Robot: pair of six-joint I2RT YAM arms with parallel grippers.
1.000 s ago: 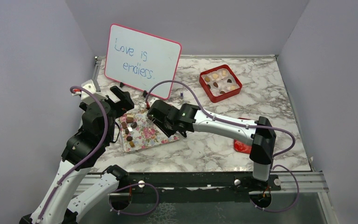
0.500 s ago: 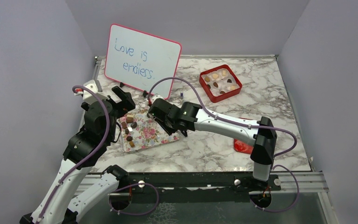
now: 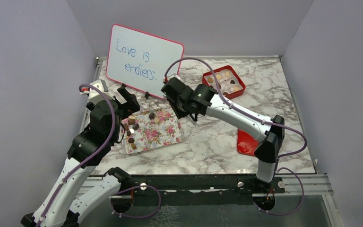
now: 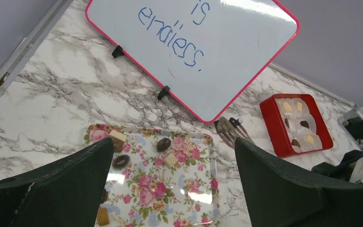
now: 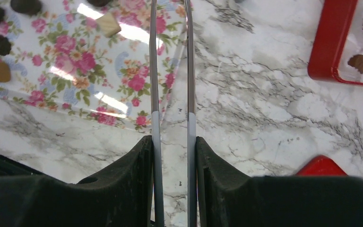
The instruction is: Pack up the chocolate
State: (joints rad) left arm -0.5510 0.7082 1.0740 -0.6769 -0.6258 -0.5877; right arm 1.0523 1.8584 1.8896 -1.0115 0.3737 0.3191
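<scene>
Several pieces of chocolate lie on the pink floral tray, mostly at its left end. A dark one and a pale tan square sit near the far edge. More chocolate fills the red box at the back right. My left gripper hovers open over the tray's left side, fingers wide apart. My right gripper is shut on metal tongs, which point down beside the tray's right edge. The tong tips run out of the right wrist view.
A pink-framed whiteboard stands propped at the back left, close behind both grippers. A small dark object lies on the marble below its corner. The red lid lies flat near the right arm. Grey walls enclose the table.
My right arm has lifted off the tray and swung back and to the right with the tongs, uncovering two chocolates at the tray's far side. The left gripper has edged slightly backward.
</scene>
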